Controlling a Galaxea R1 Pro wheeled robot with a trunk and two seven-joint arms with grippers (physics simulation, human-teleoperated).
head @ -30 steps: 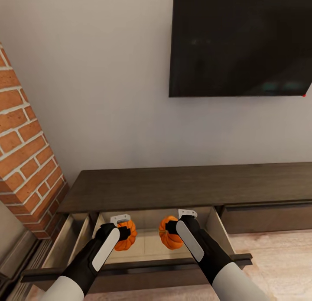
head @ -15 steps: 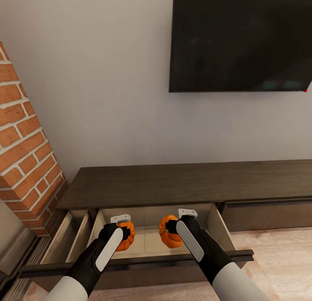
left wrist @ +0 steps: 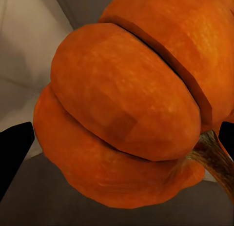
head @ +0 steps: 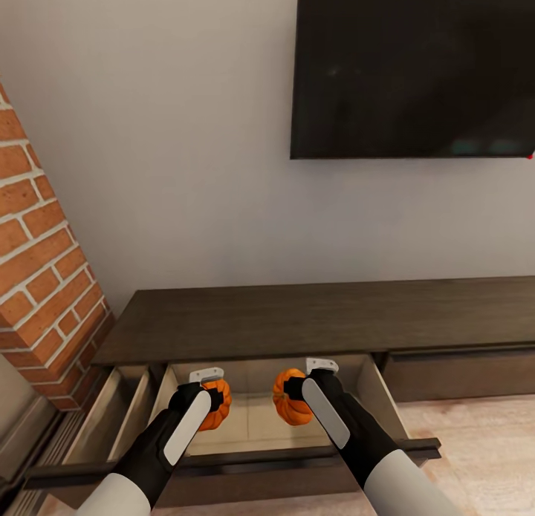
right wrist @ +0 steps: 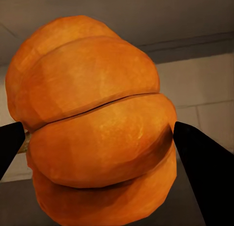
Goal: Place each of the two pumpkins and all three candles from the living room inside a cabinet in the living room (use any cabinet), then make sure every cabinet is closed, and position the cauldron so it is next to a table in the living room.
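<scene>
Barely any change vs a sec ago: view shifted slightly, both my arms still over the open drawer (head: 260, 419) of the cabinet (head: 312, 319). Left gripper (head: 210, 397) clamped on left pumpkin (head: 216, 405); right gripper (head: 297, 390) clamped on right pumpkin (head: 288, 399). Both pumpkins hang above drawer's pale inside, w/ TV (head: 412, 67) on wall above.

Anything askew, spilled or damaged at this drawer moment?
Nothing stands out. The left tool and right tool each clamp a pumpkin over the open drawer of the cabinet; both look intact.
</scene>
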